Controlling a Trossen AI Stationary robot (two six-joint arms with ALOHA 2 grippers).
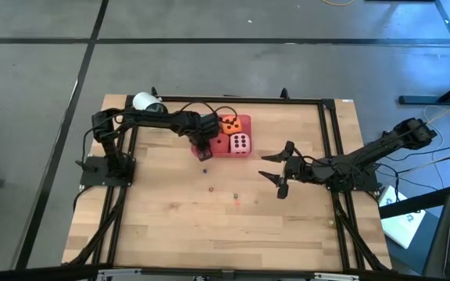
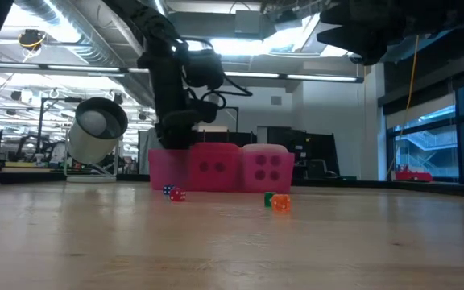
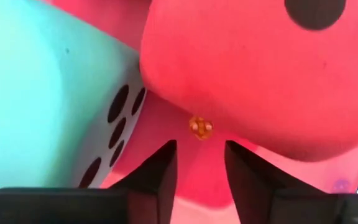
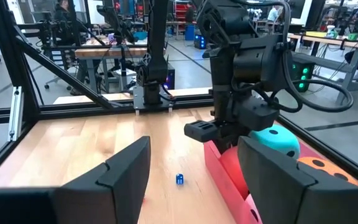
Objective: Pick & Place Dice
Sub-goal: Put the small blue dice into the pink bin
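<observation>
Over the pink tray [image 1: 244, 122] at the table's far side, my left gripper [image 3: 201, 163] stands narrowly parted, holding nothing, above a tiny orange bead [image 3: 200, 127] between the teal die [image 3: 36, 93] and red die [image 3: 260, 74]. My right gripper [image 1: 278, 165] waits wide open, mid-table.

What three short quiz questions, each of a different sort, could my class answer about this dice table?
1. True or false: the pale pink die sits in the pink tray.
2. Which gripper is at the tray? A left B right
3. Fill in: the right gripper hovers with fingers ____.

Key:
1. True.
2. A; the left gripper is over the tray's edge, beside the red die and the teal die.
3. Open.
</observation>
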